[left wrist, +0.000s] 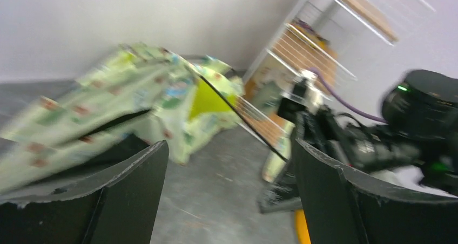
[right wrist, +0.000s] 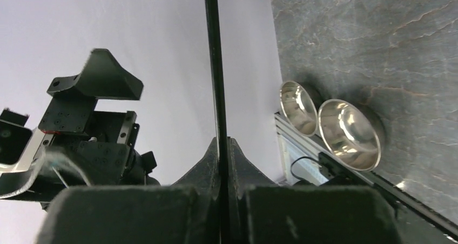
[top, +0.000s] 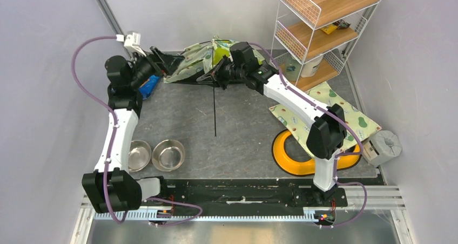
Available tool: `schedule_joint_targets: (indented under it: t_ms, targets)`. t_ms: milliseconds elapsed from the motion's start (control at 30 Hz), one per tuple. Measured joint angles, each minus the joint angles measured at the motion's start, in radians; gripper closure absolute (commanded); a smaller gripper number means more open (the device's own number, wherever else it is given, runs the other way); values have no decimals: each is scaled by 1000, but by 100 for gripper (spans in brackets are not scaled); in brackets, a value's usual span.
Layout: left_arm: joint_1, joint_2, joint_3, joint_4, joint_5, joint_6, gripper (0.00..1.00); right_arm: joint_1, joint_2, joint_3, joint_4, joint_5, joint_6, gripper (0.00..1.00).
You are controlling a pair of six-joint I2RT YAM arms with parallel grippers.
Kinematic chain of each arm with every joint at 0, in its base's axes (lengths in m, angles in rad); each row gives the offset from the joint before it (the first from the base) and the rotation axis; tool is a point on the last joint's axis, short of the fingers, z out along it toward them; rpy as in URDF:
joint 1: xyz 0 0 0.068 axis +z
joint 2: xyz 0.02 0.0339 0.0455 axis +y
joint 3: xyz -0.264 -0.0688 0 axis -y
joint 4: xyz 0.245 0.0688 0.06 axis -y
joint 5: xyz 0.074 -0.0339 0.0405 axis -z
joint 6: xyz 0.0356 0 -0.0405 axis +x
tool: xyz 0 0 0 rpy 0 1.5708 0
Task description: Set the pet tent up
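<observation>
Pet tent (top: 195, 60) slumped, right gripper (right wrist: 221, 149) pinching pole (right wrist: 213, 66), left gripper (left wrist: 229, 140) spread, bowls (top: 168, 155) adjacent.

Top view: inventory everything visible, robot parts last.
pale-green printed fabric pet tent: 1, green, collapsed, far centre
thin black pole: 1, black, from tent toward near side
round steel bowls: 2, silver, near left
flat square printed mat: 1, pale green, right
yellow ring: 1, yellow, near right, partly under mat
white wire shelf, wooden boards: 1, white, far right
blue object: 1, blue, far left
grey bundle: 1, grey, right edge
left gripper: 1, black, open, beside tent
right gripper: 1, black, shut on pole
</observation>
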Motion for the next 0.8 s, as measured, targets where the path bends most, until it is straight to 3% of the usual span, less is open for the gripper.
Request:
schedule_joint_targets:
  t_ms: [133, 233, 333, 533, 800]
  targets:
    - [-46, -23, -140, 137, 97, -214, 15, 0, 12, 0, -11, -12, -89, 100]
    - [-159, -24, -213, 182, 140, -305, 16, 0, 12, 0, -23, 0, -130, 100]
    - [-244, -55, -270, 212, 158, -339, 16, 0, 12, 0, -58, 23, -180, 100]
    - [-294, -212, -368, 226, 158, -367, 16, 4, 13, 0, -68, 64, -230, 100]
    - [-340, -267, -410, 99, 138, -357, 23, 5, 13, 0, -67, 80, -249, 100]
